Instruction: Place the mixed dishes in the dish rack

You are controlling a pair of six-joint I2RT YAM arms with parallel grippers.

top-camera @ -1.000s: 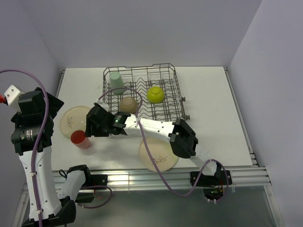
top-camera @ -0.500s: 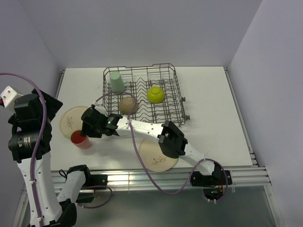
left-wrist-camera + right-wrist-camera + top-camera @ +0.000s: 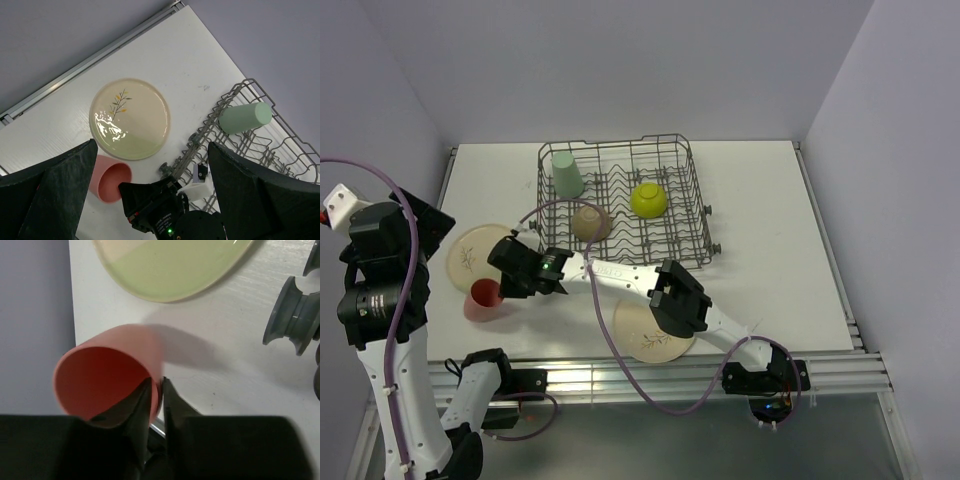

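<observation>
The coral-pink cup (image 3: 485, 300) (image 3: 112, 372) is tilted, left of the dish rack (image 3: 620, 142). My right gripper (image 3: 505, 288) (image 3: 156, 382) is shut on its rim, with one finger inside the cup and one outside. My left gripper (image 3: 152, 145) hangs open and empty high above the left side of the table. A cream plate with a sprig (image 3: 475, 255) (image 3: 130, 119) lies just beyond the cup. A second cream plate (image 3: 645, 335) lies near the front edge, partly hidden under my right arm. In the rack are a mint-green cup (image 3: 566, 174), a lime-green bowl (image 3: 649, 200) and a tan upturned bowl (image 3: 590, 221).
The rack's wheeled feet (image 3: 295, 315) stand close to the right of the cup. The table's left edge rail (image 3: 90, 62) runs behind the sprig plate. My right arm's purple cable (image 3: 605, 330) loops over the front plate.
My right gripper has reached left to the coral-pink cup and closed on its rim. The cup has tipped and shifted a little to the left. The left arm has barely moved.
</observation>
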